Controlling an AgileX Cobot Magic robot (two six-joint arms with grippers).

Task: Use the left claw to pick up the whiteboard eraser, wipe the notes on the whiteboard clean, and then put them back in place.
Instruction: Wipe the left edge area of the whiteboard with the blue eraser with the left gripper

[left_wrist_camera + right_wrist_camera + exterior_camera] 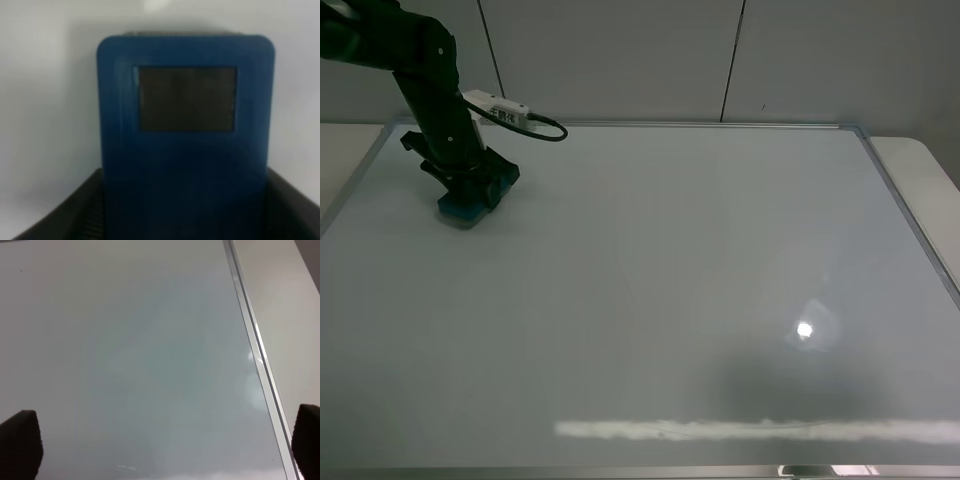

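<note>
1. Surface and room. The whiteboard (650,290) lies flat and fills most of the exterior high view. A thin silver frame (255,350) borders it. A pale worktop (920,170) shows beyond the frame on the right side. Behind the far edge you see a light panelled wall (620,60) with dark vertical seams. The board is glossy. Note a small bright glare spot (805,330) toward the near right, and a long pale streak of reflected light (760,430) along the near edge.

2. Task item. The whiteboard eraser (460,210) sits on the board near the far left corner, in contact with the surface. It is a teal block with rounded corners. In the left wrist view it appears darker blue, and one dark square patch (186,99) shows on its top face.

3. Left claw (470,190). It stands directly over the eraser. Its black fingers (65,215) press against both long sides of the block, so they are clenched around it. A white housing (500,108) with a black cable sits on the arm above.

4. Right gripper (160,445). Its fingers (20,440) stand wide apart at the edges of the right wrist view, released, above the board close to the right frame.
</note>
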